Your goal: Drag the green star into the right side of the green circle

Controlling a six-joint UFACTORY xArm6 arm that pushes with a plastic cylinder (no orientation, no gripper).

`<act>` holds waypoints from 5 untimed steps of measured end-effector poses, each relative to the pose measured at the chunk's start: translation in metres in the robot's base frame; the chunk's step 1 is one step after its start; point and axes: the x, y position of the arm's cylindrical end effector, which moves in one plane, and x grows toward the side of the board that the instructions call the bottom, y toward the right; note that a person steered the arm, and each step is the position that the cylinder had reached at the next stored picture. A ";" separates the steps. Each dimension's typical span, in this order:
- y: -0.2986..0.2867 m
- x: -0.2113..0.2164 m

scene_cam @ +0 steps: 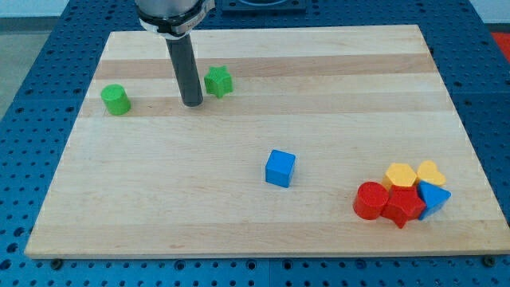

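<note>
The arm enters from the view's top, left of centre, where only its rounded metallic end piece (174,16) shows, cut off by the frame edge. From it a straight dark rod (185,68) hangs nearly upright, leaning very slightly toward the view's right as it descends. My tip (192,104) sits at the rod's lower end, down at the bench surface in the upper left part of the view. The rod looks smooth, cylindrical and of even thickness along its length.
</note>
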 end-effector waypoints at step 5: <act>0.025 -0.038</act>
